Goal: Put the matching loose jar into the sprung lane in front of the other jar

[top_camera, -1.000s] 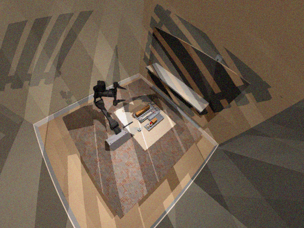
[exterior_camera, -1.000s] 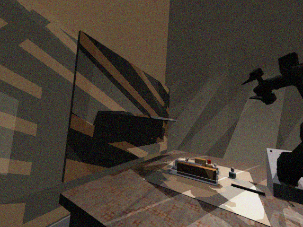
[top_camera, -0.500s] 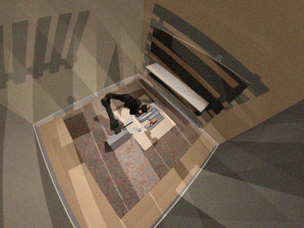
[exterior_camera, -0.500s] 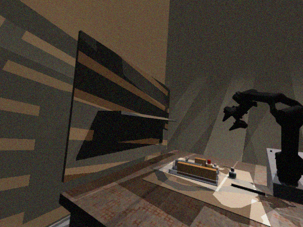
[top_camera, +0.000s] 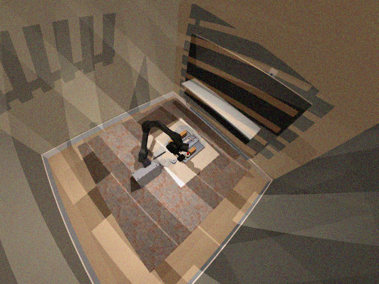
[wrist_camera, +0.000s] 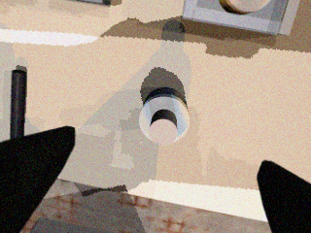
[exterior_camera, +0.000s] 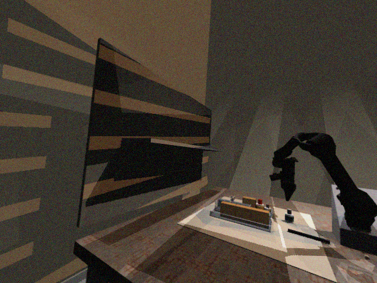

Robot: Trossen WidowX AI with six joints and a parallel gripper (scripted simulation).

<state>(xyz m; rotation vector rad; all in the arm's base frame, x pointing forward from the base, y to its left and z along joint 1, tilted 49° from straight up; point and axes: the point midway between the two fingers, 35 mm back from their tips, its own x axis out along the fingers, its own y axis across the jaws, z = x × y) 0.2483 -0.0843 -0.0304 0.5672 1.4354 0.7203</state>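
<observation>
Gripper (wrist_camera: 162, 170) hung w/ fingers wide apart, holding nothing, set to straddle the loose jar (wrist_camera: 163, 119) at frame centre of wrist view; lane unit (exterior_camera: 243, 211) sat mid-right in exterior view, jar just right of it

Setting: shop-fixture test bench, retail type. Evidence: a grey sprung pusher-lane rack (exterior_camera: 243, 213) with wooden side walls, of the kind used on store shelving, stands on a pale mat (exterior_camera: 243, 234) laid on a mottled, stone-patterned desk (exterior_camera: 170, 252). Behind the rack, a dark wall panel (exterior_camera: 146, 146) carries one narrow shelf (exterior_camera: 182, 143). Right of the rack, a black robot arm (exterior_camera: 331, 170) is mounted on a grey base (top_camera: 146, 174).
</observation>
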